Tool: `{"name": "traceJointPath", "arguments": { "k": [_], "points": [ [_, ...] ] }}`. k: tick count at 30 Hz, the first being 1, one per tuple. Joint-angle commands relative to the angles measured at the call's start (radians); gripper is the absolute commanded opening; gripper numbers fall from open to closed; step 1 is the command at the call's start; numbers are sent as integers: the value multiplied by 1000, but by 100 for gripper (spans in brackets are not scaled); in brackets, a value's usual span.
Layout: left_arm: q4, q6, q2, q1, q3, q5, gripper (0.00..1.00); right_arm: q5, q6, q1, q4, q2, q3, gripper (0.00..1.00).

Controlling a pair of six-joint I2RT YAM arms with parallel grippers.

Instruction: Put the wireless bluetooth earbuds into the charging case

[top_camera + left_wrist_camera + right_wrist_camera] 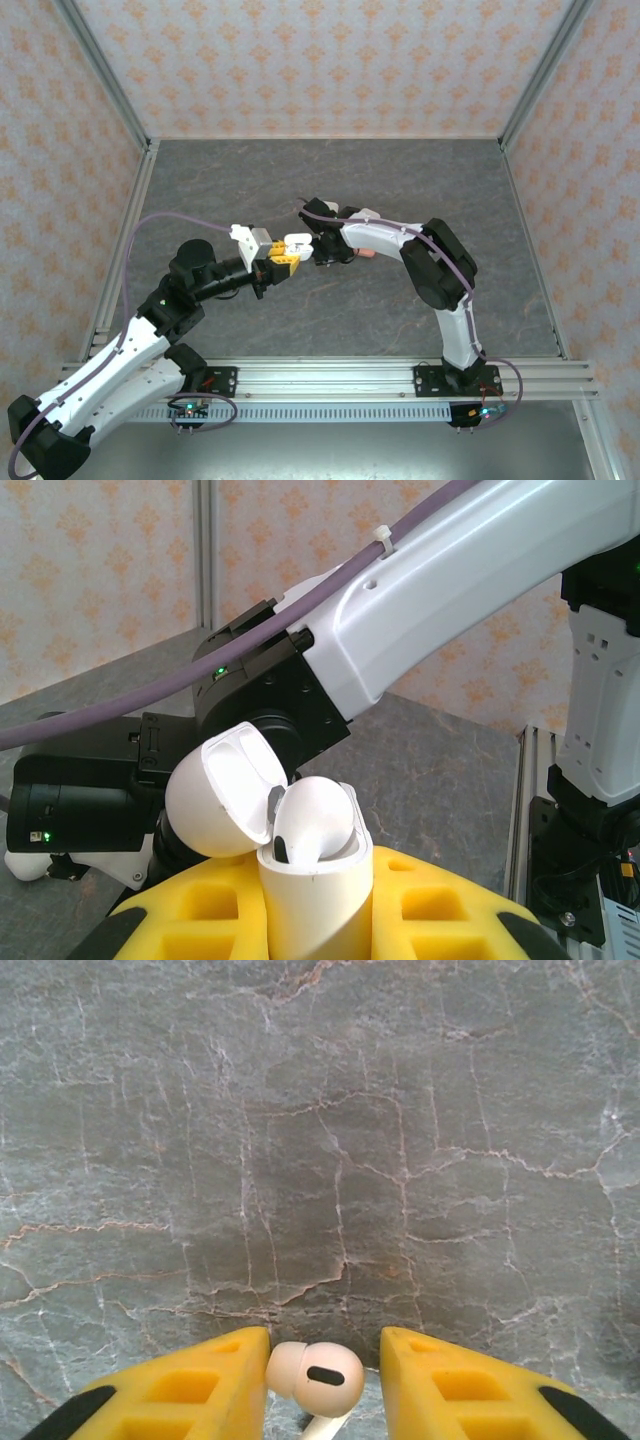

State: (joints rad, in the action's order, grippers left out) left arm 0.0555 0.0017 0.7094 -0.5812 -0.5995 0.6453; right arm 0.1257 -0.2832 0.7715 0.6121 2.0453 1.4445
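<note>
Over the grey table (330,180), the left end effector (283,257) is pressed tight on an open white case (310,880), its lid (215,795) tipped back and one white earbud (320,810) seated inside. The right end effector (323,1352) brackets a second earbud (318,1375), which touches one finger with a sliver of gap at the other. Whether it is gripped I cannot tell.

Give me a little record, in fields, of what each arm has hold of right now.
left end effector: shut on the white case
lid: open
inside the case: one white earbud, seated
right end effector: second earbud between its fingers, touching one finger; firm grip unclear
table: grey, marbled
</note>
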Motion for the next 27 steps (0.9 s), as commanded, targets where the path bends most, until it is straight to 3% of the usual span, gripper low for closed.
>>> {"name": "traceJointPath", "arguments": {
  "k": [1, 11, 17, 27],
  "points": [
    [6, 20, -19, -6, -19, -13, 0, -1, 3, 0, 3, 26, 28, 30],
    [27, 6, -14, -6, -14, -16, 0, -47, 37, 0, -32, -136, -44, 26],
    [122, -57, 10, -6, 12, -15, 0, -80, 85, 0, -126, -395, -176, 26],
    [230, -187, 115, -7, -8, -34, 0, -6, 189, 0, -407, -894, -413, 26]
  ]
}}
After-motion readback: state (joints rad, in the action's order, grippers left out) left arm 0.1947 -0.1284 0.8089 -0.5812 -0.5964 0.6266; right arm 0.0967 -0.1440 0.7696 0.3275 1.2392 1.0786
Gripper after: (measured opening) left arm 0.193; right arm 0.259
